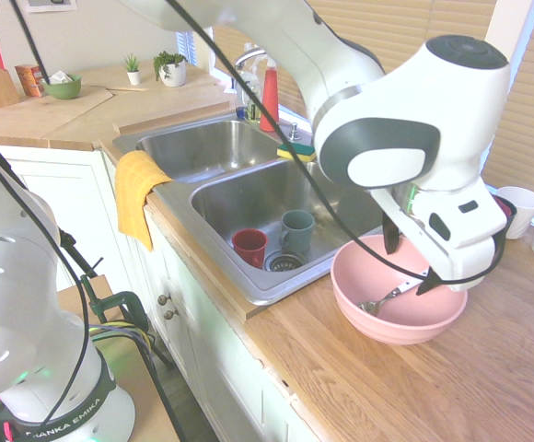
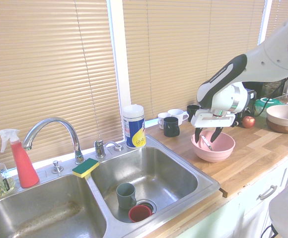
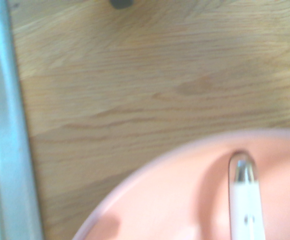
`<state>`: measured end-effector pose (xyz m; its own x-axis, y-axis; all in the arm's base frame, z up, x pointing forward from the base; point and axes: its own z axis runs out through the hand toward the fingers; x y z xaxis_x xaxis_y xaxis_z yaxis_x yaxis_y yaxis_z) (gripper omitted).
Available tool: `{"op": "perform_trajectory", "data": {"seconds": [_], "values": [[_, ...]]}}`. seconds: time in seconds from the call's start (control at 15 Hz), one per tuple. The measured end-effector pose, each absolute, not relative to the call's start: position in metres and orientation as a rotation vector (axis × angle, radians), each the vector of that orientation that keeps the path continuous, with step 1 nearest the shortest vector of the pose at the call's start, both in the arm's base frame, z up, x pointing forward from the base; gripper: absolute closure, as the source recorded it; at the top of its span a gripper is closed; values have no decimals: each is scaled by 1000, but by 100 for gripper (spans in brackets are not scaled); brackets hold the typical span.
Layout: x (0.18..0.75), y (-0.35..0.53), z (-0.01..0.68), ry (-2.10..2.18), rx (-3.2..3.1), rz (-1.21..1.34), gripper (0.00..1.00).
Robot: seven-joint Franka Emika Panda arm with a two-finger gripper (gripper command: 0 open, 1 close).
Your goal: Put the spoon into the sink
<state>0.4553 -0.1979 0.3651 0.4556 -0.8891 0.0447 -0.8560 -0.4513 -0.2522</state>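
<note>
The spoon [image 1: 382, 301] [image 2: 206, 144] lies inside a pink bowl [image 1: 396, 322] [image 2: 214, 151] on the wooden counter, just right of the sink [image 1: 249, 198] [image 2: 156, 171]. Its bowl end rests at the bottom and its white handle leans up the wall. My gripper [image 1: 411, 262] [image 2: 207, 136] hangs open over the pink bowl, its dark fingers straddling the spoon's handle without touching it. The wrist view shows the white handle with its metal tip [image 3: 245, 195] against the pink bowl's inside [image 3: 175, 200]. The sink's steel rim [image 3: 0, 125] runs along one edge.
In the sink stand a red cup [image 1: 249, 247] [image 2: 140, 212] and a grey-green mug [image 1: 296, 230] [image 2: 126, 195] by the drain. A yellow cloth [image 1: 136, 193] drapes over the front rim. A sponge [image 2: 85, 167], a faucet [image 2: 49, 130] and a wipes canister [image 2: 133, 126] line the back. Mugs [image 2: 172, 123] stand behind the pink bowl.
</note>
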Motion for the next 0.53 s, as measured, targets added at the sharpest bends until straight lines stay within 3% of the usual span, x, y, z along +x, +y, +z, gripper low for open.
{"op": "perform_trajectory", "data": {"seconds": [0.53], "values": [[460, -211, 354, 1521, -2508, -241, 100]]}}
